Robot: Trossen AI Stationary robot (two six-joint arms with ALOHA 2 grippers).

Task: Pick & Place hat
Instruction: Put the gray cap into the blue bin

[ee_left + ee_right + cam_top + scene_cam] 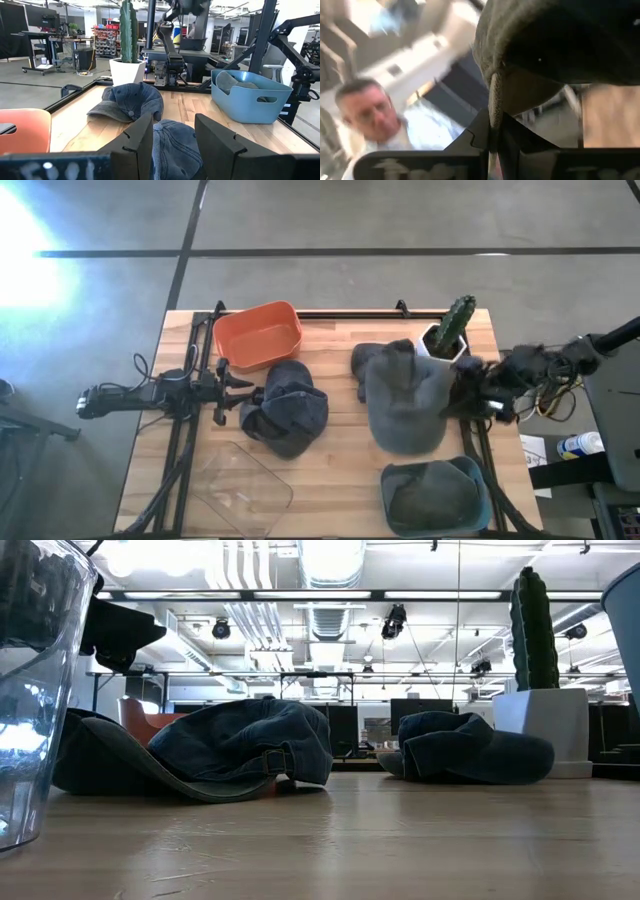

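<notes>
Nearest the low camera I see the clear plastic tub (25, 690), then the dark denim hat (285, 412) lying on the table (340, 455) just beside the orange bin (258, 335). My left gripper (240, 392) sits level at that hat's edge, on the side away from the cactus pot (447, 338); its fingers (134, 142) are spread, with denim showing in the gap between them, nothing pinched.

My right gripper (470, 392) is next to the cactus pot, pressed shut on the brim of the grey hat (405, 395). In the right wrist view the brim edge (492, 107) drops straight into the closed fingers, the crown filling the view above. That grey hat spreads from the pot toward the blue bin (432, 498), which already holds another greyish hat (430, 498).

A person (395, 125) shows blurred past the right wrist, beyond the table.
</notes>
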